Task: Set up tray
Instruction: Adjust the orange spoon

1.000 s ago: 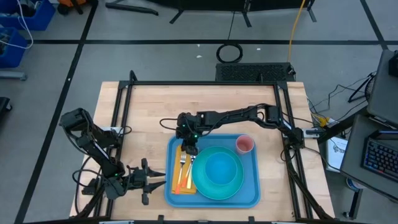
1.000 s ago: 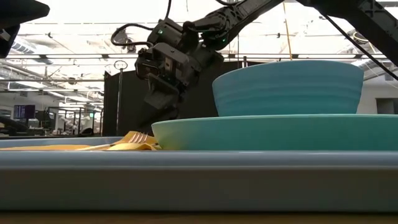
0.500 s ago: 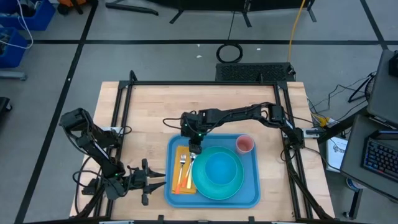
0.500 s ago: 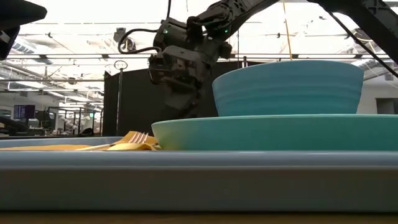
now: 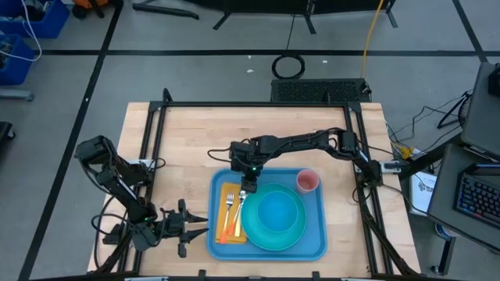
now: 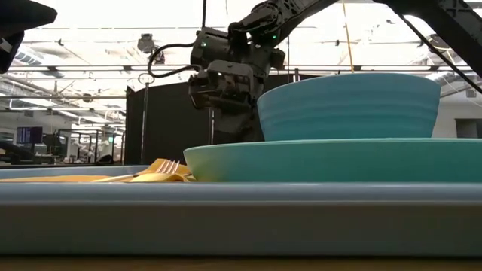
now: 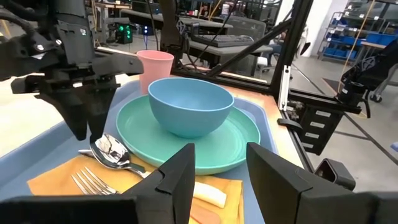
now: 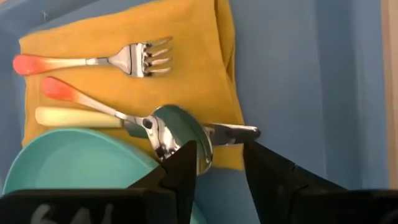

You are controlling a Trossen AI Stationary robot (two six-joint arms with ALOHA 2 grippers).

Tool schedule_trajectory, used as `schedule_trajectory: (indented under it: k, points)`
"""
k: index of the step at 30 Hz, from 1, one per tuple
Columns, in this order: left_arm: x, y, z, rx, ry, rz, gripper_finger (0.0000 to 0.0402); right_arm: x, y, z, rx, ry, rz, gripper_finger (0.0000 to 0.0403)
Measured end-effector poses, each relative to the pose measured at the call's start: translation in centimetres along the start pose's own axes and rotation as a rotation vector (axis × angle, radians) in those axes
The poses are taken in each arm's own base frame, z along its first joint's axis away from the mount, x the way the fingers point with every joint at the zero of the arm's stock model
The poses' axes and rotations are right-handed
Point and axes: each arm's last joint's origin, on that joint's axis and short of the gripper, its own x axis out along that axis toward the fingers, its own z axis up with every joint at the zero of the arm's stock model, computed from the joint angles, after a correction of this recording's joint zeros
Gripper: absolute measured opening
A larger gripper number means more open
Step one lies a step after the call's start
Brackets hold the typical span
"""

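The blue tray (image 5: pixel 314 238) lies on the table. It holds a teal plate (image 5: pixel 291 234) with a teal bowl (image 5: pixel 275 212) on it, and a pink cup (image 5: pixel 308 181). A yellow-orange napkin (image 8: pixel 186 50) on the tray carries a fork (image 8: pixel 93 61), a spoon (image 8: pixel 177 140) and a knife (image 8: pixel 68 116). My right gripper (image 8: pixel 219 150) is open and points down just above the spoon's bowl, beside the plate's far-left rim (image 5: pixel 248 185). My left gripper (image 7: pixel 217 168) is open and waits level off the tray's left edge (image 5: pixel 186 227).
Black frame rails (image 5: pixel 250 104) run along the table's far, left and right sides. Bare wood (image 5: pixel 187 140) lies far and left of the tray. The right arm (image 5: pixel 305 142) reaches across above the tray's far edge. The room with racks shows beyond the table.
My right gripper has moved toward the table's right, from over the napkin's far end to beside the plate's rim. In the low view it has also come down a little. The cutlery, plate and tray have stayed put.
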Motion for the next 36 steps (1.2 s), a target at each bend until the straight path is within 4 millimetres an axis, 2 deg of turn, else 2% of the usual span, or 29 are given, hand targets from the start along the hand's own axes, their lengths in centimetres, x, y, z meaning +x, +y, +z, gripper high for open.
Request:
schedule_trajectory:
  k: [3, 8, 11, 27, 36]
  points:
    - [0.0, 0.0, -0.1, -0.001, 0.004, 0.002, 0.0147, 0.0, 0.0, 0.1, -0.006, -0.007, 0.004, 0.0125]
    - [0.0, 0.0, -0.1, -0.008, 0.005, 0.002, 0.0147, -1.4, 0.7, 0.2, -0.018, -0.033, 0.008, 0.0125]
    - [0.0, 0.0, -0.1, -0.011, 0.006, 0.002, 0.0147, -1.6, 0.8, 0.0, -0.012, -0.019, 0.006, 0.0125]
    - [0.0, 0.1, -0.1, -0.019, 0.008, 0.004, 0.0147, 0.3, 0.2, -1.2, 0.021, 0.003, 0.015, 0.0125]
    - [0.0, 0.1, -0.1, -0.019, 0.008, 0.004, 0.0147, 0.4, 0.5, -0.9, -0.002, -0.028, 0.042, 0.0125]
